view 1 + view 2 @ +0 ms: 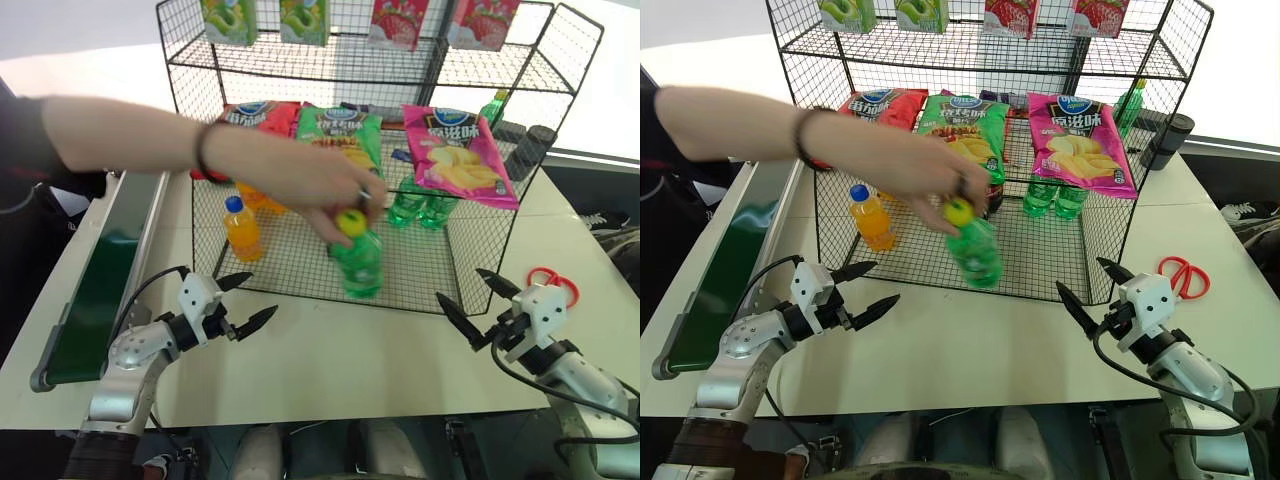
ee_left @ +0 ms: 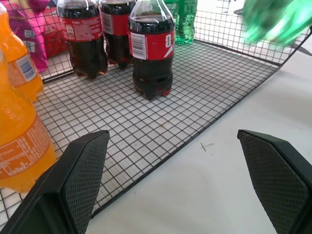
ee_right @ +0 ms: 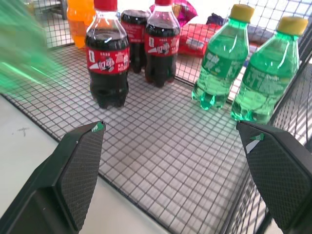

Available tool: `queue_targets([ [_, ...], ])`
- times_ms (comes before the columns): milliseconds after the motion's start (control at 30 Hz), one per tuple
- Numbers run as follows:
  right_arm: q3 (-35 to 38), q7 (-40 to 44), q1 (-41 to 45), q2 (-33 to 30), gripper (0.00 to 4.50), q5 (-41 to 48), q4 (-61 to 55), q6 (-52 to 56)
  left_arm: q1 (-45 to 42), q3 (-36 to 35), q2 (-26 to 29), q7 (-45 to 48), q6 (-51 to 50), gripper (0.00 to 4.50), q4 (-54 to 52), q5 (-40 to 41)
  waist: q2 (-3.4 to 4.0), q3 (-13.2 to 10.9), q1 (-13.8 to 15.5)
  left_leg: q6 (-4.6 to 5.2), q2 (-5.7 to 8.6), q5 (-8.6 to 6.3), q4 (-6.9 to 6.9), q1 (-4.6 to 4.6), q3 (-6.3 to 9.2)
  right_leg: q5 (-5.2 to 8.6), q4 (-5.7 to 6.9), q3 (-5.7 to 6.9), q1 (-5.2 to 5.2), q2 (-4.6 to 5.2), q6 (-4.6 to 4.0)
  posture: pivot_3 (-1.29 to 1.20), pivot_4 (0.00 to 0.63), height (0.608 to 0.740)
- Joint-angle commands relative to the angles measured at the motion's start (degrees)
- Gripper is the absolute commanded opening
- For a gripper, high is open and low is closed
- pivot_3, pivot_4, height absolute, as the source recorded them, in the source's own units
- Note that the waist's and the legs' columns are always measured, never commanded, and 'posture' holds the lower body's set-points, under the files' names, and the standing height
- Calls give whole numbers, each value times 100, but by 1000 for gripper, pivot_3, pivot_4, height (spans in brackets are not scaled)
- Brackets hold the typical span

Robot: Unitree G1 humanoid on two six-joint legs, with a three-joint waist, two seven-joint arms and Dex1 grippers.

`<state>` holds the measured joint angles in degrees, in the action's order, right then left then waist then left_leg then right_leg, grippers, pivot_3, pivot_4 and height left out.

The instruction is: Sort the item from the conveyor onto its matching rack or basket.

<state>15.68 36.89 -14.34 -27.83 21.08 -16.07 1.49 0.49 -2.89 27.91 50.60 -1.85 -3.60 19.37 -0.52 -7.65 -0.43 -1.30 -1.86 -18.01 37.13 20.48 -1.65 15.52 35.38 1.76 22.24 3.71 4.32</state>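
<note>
1. Green bottle (image 1: 357,260) with yellow cap held at the neck by a person's hand (image 1: 338,190), tilted, just above or touching the bottom mesh shelf of the black wire rack (image 1: 300,268), near its front edge; contact with the mesh not clear. Not on the conveyor (image 1: 95,290), which runs along the table's left side, well apart.
2. Left gripper (image 1: 247,303) released, fingers spread wide, nothing between them, hovering over the white table (image 1: 340,370) just in front of the rack's front edge.
3. Right gripper (image 1: 474,307) likewise spread and empty, near the rack's front right corner.
4. Handling, as a judgement: small plastic bottle, probably full and so moderately heavy for its size; wall stiff enough to squeeze yet smooth and rounded, liable to slip or roll if laid down. Best taken across the body at the label, below the shoulder, jaws either side; cap too narrow for a sure hold.
5. Count on the bottom shelf: two more green bottles (image 3: 217,61) standing side by side at the right; three cola bottles (image 2: 152,48) with red labels; three orange bottles (image 1: 242,228) at the left.
6. Three crisp bags (image 1: 455,150) leaning on the middle tier: red, green, pink. Four cartons (image 1: 230,18) along the top: two green, two red.
7. One pair of red scissors (image 1: 555,283) on the table at the right.
</note>
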Motion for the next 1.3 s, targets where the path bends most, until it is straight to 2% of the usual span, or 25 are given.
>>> queue_targets([
  [33,-49,2,123,24,4484,5,-73,-76,44,-106,41,-72,49,4500,-236,47,0,0,-1,0,0,0,0,0,0,0,0,0,0,0,0,0,150,740],
  [267,-128,26,342,-28,4484,-2,40,-49,118,-290,96,-241,8,4500,-344,106,0,0,-3,0,0,0,0,0,0,0,0,0,0,2,0,0,150,740],
  [500,-134,142,619,-123,4484,-9,283,-59,32,-861,219,-623,-514,4500,-698,532,0,0,-8,0,0,0,0,0,0,0,0,0,0,4,0,0,150,740],
  [667,-221,221,812,-98,4484,-31,420,-65,118,-1557,180,-1179,-943,4500,-913,936,0,0,-11,0,-1,0,-1,0,0,-4,0,0,1,4,7,0,150,740],
  [900,-554,401,1114,-7,4484,-54,621,-93,126,-2624,-21,-2127,-1158,4500,-590,1287,0,0,-15,0,-1,0,-1,-1,1,-4,1,0,2,4,7,0,150,740],
  [1100,-1045,502,1362,177,4484,5,467,44,-33,-2726,-46,-2824,-823,4500,103,665,-8,2,-2,0,0,0,-1,-1,1,-5,0,1,1,2,8,0,150,740],
  [1200,-1528,515,1395,399,4484,-10,143,196,-227,-2612,63,-2931,-1062,4500,257,591,-15,2,-1,0,0,0,0,1,2,-5,2,2,2,2,9,0,150,740],
  [1300,-2021,498,1354,607,4484,1,-271,387,-471,-2668,-78,-3074,-828,4500,583,541,-16,2,-7,0,0,0,0,1,2,-6,3,2,2,7,10,0,150,740],
])
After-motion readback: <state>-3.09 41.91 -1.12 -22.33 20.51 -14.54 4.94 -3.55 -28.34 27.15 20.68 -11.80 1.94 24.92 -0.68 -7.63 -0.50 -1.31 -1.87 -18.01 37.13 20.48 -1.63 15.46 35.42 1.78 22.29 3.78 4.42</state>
